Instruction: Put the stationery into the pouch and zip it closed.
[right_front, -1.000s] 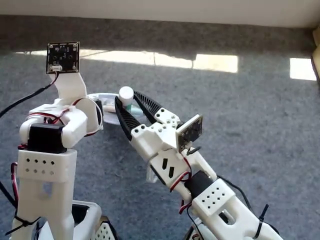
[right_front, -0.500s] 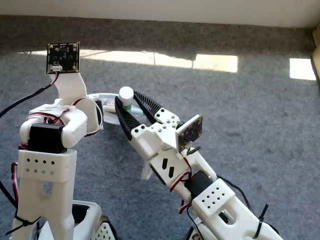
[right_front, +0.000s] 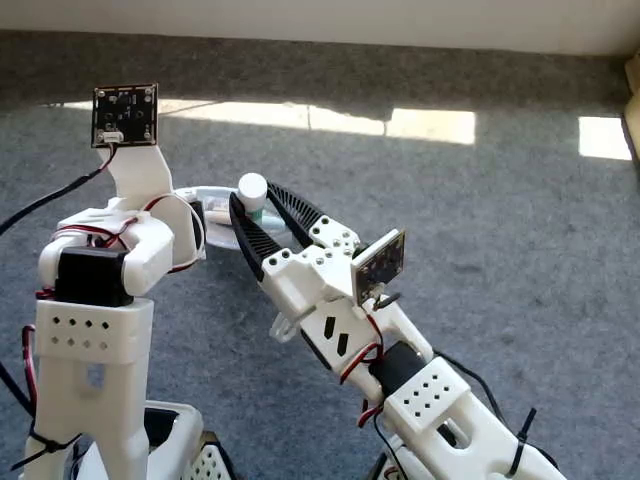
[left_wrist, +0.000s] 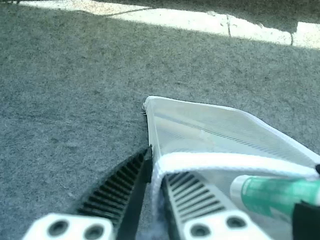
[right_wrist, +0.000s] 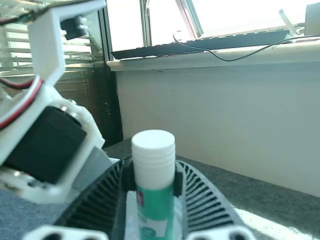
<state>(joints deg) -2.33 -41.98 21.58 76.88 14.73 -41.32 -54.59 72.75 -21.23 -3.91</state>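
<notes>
Change: pale scrap (right_front: 281, 326) under right arm (right_front: 345, 335) slides toward 9 o'clock.
Right gripper (right_wrist: 151, 172): clamps glue stick (right_wrist: 153, 147).
Left gripper (left_wrist: 156, 167): pinches pouch (left_wrist: 215, 127) rim.

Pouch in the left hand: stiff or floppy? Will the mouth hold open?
Likely floppy: the pouch is thin mesh, its rim bowing where the left hand pinches it. Probably light, so the glue stick could push it along the carpet.

No readable text; print on glue stick (right_wrist: 152, 200) label illegible.
</notes>
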